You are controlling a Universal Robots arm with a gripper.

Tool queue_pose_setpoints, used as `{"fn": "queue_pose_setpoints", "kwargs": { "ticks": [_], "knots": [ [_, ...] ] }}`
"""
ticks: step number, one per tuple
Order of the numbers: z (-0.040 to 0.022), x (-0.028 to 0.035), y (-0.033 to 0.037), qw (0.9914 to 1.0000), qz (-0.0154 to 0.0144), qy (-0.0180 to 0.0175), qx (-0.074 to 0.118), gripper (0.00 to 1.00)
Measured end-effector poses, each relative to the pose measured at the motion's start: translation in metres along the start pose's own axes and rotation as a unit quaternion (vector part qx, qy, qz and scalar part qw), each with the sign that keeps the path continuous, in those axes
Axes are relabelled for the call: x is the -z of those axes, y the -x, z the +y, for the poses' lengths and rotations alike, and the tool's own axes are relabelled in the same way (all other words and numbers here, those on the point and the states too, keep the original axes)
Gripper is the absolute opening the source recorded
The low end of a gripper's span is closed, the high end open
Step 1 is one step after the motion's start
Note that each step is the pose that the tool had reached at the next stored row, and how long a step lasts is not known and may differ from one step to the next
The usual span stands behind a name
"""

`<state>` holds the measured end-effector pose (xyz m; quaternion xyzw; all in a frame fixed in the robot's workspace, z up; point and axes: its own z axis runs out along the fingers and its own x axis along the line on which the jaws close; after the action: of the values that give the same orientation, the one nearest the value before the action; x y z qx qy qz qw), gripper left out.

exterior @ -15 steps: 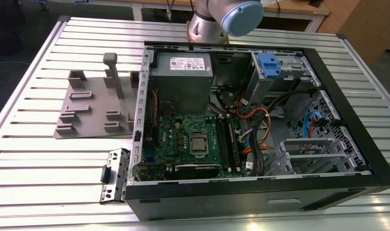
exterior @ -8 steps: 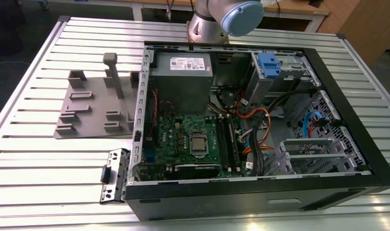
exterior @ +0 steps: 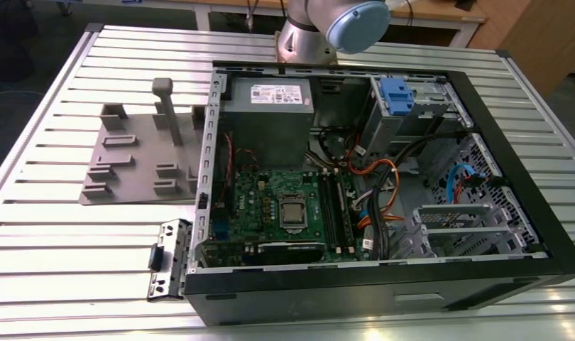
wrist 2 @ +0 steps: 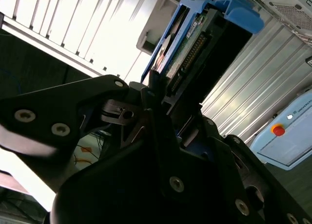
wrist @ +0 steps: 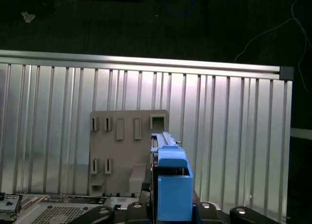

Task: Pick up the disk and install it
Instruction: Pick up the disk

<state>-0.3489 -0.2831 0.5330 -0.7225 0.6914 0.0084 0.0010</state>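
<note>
In both wrist views the disk point(wrist: 170, 177) is held edge-on in my gripper point(wrist: 170, 210). Its blue plastic carrier point(wrist 2: 239, 9) frames a thin metal body whose connector edge point(wrist 2: 192, 51) shows. The black fingers point(wrist 2: 156, 95) clamp the disk from both sides, so the gripper is shut on it. In the first wrist view the disk hangs in the air over the ribbed metal table, in front of the grey fixture plate point(wrist: 122, 146). The open computer case point(exterior: 363, 170) lies on the table in the exterior view, with its grey drive cage and blue latch point(exterior: 394, 92) at the far right corner.
The arm's base point(exterior: 311, 35) stands behind the case. Inside are a grey power supply point(exterior: 267, 114), a green motherboard point(exterior: 278, 206) and loose cables point(exterior: 382, 185). The grey fixture plate point(exterior: 140, 160) with upright pegs lies at the exterior view's left. A small metal bracket point(exterior: 169, 259) lies near it.
</note>
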Motion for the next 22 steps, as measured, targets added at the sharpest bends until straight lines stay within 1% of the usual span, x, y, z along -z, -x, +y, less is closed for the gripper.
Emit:
{"fn": "queue_pose_setpoints", "kwargs": {
  "ticks": [4,9,18,22],
  "knots": [
    [-0.0171,0.0,-0.0007,1.0,0.0,0.0001,0.0,0.36],
    [-0.0399,0.0001,-0.0018,1.0,0.0,0.0002,0.0,0.36],
    [-0.0705,-0.0002,-0.0031,1.0,0.0,0.0004,0.0,0.36],
    [-0.0859,-0.0002,-0.0038,1.0,0.0,0.0006,0.0,0.36]
  ]
}}
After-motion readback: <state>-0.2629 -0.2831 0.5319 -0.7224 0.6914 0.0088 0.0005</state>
